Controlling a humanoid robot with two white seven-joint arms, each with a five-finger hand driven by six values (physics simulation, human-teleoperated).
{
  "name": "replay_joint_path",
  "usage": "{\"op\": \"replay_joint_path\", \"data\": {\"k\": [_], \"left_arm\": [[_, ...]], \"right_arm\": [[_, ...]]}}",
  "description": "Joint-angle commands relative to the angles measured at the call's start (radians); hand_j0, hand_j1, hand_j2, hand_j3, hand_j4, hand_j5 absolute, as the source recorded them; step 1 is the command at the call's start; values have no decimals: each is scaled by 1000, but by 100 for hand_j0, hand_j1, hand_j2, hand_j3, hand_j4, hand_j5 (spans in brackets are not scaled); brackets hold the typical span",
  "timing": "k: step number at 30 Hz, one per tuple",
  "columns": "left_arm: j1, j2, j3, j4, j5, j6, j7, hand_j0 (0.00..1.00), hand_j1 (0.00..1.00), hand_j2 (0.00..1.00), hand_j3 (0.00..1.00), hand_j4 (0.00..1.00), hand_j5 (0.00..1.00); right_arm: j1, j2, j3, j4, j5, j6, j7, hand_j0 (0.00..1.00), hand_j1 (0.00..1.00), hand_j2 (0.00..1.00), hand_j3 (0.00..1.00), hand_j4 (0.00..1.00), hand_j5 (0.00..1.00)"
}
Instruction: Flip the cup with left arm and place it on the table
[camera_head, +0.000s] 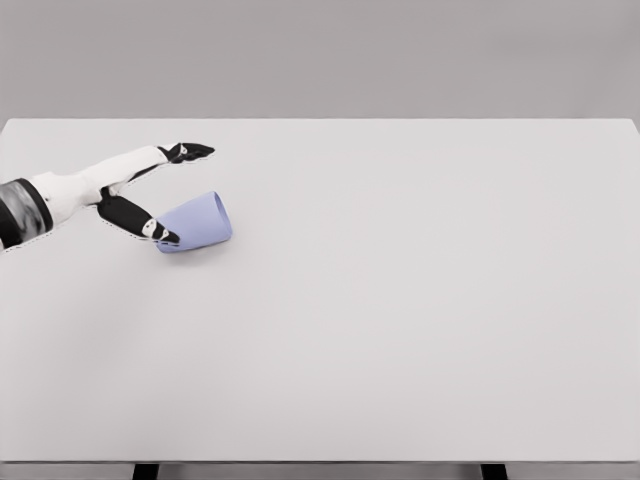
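The cup (196, 222) lies on its side on the counter (400, 320), its long axis running from lower left to upper right. The left hand (140, 195) sits just left of the cup, its fingers (190, 151) spread wide: one reaches past the cup's far side, the thumb touches its near end. Nothing is grasped.

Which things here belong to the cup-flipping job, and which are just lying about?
Belongs to the job:
- cup, lying on its side
- left hand, fingers spread beside the cup
- table, where the cup goes

Just lying about:
- nothing else visible
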Motion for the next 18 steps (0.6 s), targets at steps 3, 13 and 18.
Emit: {"op": "replay_joint_path", "data": {"k": [3,13,18], "left_arm": [[-3,-10,-9,-2,-4,223,0,100,100,100,100,100,100],[-17,-132,-11,-3,-173,409,0,100,100,100,100,100,100],[-14,-146,-12,-3,-175,422,0,100,100,100,100,100,100]], "right_arm": [[0,0,0,0,0,0,0,100,100,100,100,100,100],[-2,0,0,0,0,0,0,100,100,100,100,100,100],[0,0,0,0,0,0,0,100,100,100,100,100,100]]}}
